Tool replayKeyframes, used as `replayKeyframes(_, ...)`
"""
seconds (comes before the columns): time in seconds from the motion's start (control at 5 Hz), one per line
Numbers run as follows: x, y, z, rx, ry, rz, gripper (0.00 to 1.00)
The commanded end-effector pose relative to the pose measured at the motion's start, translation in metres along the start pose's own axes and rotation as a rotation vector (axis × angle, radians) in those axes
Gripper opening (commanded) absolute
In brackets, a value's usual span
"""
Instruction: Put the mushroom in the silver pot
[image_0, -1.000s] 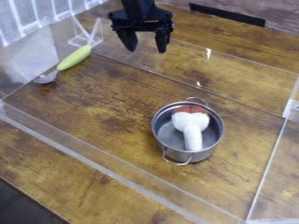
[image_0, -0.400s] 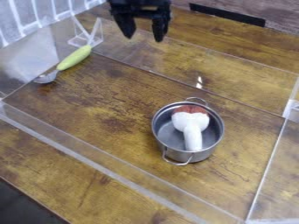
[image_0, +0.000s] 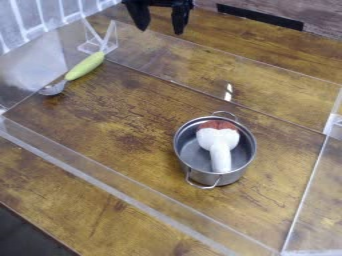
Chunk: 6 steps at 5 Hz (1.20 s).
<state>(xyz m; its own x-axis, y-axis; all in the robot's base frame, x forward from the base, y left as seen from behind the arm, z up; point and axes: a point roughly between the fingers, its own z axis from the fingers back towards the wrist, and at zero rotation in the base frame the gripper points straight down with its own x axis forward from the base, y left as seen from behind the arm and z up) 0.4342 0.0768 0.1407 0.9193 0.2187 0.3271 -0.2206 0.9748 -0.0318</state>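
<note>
The mushroom (image_0: 219, 143) lies in the silver pot (image_0: 214, 152), stem toward five o'clock, cap toward eleven; the gripper (image_0: 159, 22) hangs open, empty.

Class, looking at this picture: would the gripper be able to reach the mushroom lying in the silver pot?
Probably yes. The mushroom lies in the lidless silver pot, uncovered from above, and the open gripper has nothing between.
</note>
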Motion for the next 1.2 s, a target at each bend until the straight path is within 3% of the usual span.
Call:
replayKeyframes(0.0,0.014,-0.006,0.032,0.004,-0.081,-0.014,0.00)
replayKeyframes(0.2,0.003,-0.007,0.031,-0.010,-0.063,-0.060,1.00)
replayKeyframes(0.4,0.003,-0.008,0.035,-0.035,-0.051,-0.083,1.00)
replayKeyframes(0.6,0.004,-0.006,0.042,-0.041,-0.046,-0.124,1.00)
replayKeyframes(1.0,-0.011,0.004,0.043,-0.023,-0.036,-0.112,1.00)
